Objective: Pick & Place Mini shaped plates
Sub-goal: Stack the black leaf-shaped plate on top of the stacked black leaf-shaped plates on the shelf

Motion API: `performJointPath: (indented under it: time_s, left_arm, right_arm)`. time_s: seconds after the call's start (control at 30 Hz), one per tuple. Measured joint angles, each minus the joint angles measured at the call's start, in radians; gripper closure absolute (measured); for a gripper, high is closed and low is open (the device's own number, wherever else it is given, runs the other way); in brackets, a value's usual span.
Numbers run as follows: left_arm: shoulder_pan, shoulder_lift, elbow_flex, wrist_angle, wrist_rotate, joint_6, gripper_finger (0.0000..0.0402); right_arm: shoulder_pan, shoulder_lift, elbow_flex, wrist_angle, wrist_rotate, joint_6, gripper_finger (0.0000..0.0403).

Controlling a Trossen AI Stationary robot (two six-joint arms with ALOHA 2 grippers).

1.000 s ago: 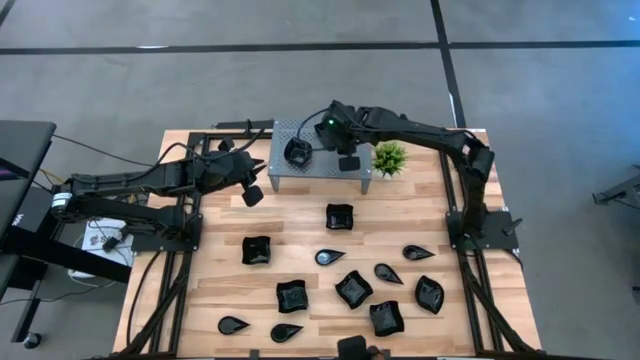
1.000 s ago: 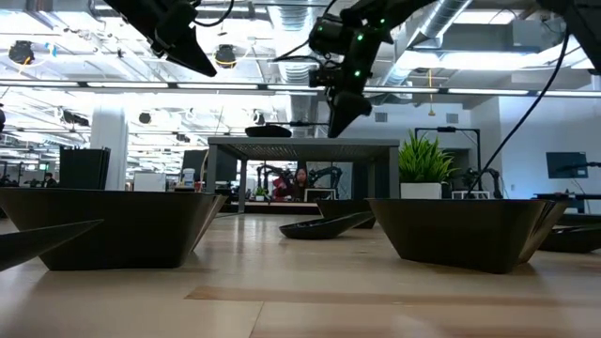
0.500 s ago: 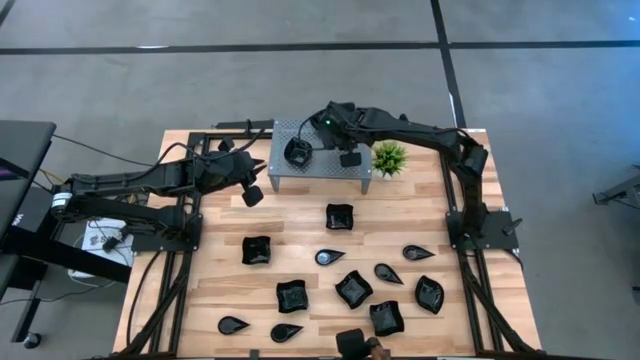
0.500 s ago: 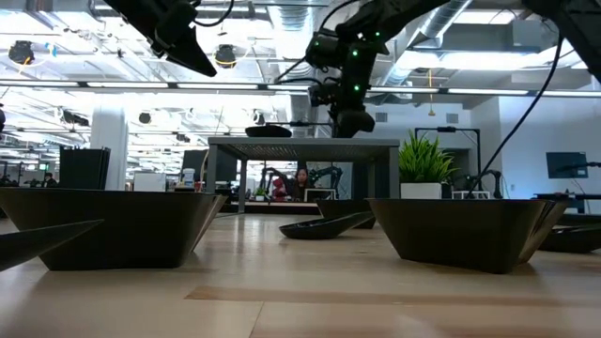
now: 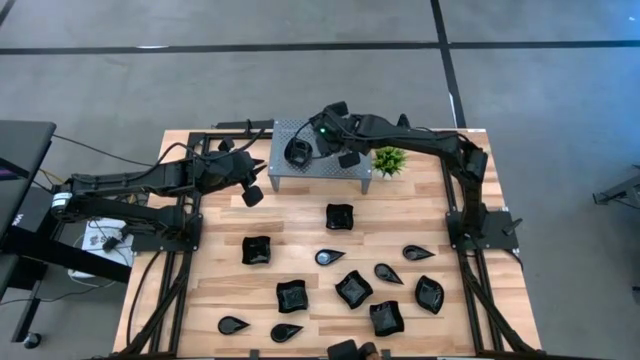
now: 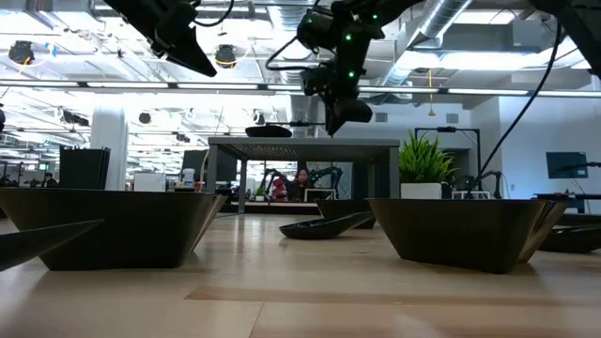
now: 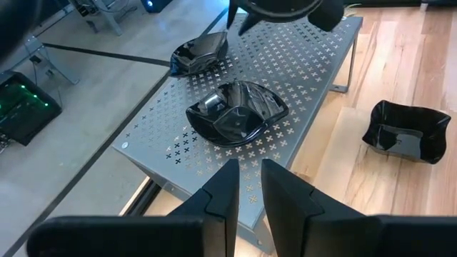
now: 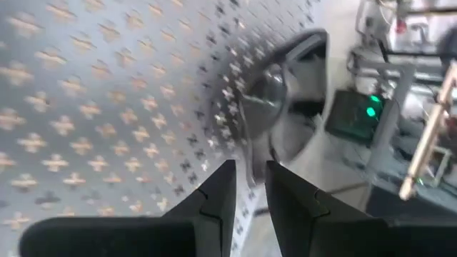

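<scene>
— Plates point(image 5: 353, 288) mostly lie scattered on the surface; two sit on the metal rack point(image 5: 318, 165).
— Right gripper point(image 5: 347, 158) hovers over the rack, jaws nearly together, empty. Next pick needs a descent.

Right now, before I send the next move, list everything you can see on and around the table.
mini shaped plates: eleven, glossy black, scattered on the wooden table; at least two more on the stand
stand: one, grey perforated metal, at the table's far edge
potted plant: one, green, beside the stand
person: one, far off in the room behind
left gripper: dark, hovering left of the stand
right gripper: dark, above the stand
</scene>
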State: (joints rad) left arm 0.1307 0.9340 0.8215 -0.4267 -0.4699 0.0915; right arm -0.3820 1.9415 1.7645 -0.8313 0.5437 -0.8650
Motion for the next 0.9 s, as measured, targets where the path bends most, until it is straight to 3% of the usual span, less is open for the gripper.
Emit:
performJointPath:
  time_s: [0.2,0.37,0.7,0.9]
  left_arm:
    - [0.000,0.000,0.000,0.000,0.000,0.000,0.0339]
    - [0.000,0.000,0.000,0.000,0.000,0.000,0.0339]
    - [0.000,0.000,0.000,-0.003,0.000,-0.004,0.0339]
    - [0.000,0.000,0.000,-0.003,0.000,-0.028,0.0339]
  right_arm:
    - [-0.020,0.000,0.000,-0.032,0.036,0.156,0.0332]
    - [0.011,-0.019,0.001,-0.093,0.123,0.176,0.0332]
    - [0.129,-0.160,0.013,-0.250,-0.056,0.235,0.0337]
    - [0.092,-0.338,-0.033,-0.242,-0.169,0.407,0.0337]
